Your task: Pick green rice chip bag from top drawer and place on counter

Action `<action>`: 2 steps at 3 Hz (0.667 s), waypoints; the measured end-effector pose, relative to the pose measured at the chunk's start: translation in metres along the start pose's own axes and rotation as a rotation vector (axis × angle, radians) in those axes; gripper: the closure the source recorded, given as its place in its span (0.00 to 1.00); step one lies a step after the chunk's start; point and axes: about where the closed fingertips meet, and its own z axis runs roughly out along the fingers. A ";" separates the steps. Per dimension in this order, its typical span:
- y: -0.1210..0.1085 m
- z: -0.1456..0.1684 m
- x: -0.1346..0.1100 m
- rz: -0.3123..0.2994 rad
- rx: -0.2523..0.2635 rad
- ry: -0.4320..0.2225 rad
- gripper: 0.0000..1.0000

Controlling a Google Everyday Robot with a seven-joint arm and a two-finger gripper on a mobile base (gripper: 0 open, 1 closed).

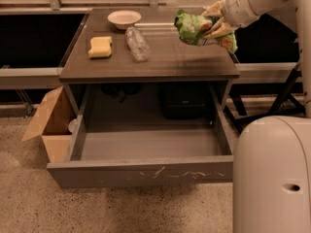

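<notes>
The 1 camera view looks down on a dark grey-brown surface (170, 57) with a drawer pulled out beneath it.

At the upper right, a white robot arm (252, 1) reaches in from the right edge. Its tool (214, 25) sits over the right rear part of the surface. The tool's 2 fingers are closed onto the green rice chip bag (189, 27), pinching its right side. The crinkled bag juts out to the left of the tool, tilted. Its lower edge is clear of the surface.

Further left on the surface, a clear plastic bottle (137, 43) lies on its side. A yellow sponge (100, 46) lies left of it, and a pale bowl (124, 18) stands behind them.

The top drawer (146, 171) stands wide open, its scratched grey front nearest the camera.

A brown cardboard box (48, 118) stands on the floor just beside the drawer's left side. The robot's rounded white base (272, 178) fills the lower right corner.
</notes>
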 end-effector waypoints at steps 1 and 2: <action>0.003 0.014 0.001 0.027 -0.004 -0.038 0.73; 0.007 0.026 -0.001 0.038 -0.023 -0.066 0.43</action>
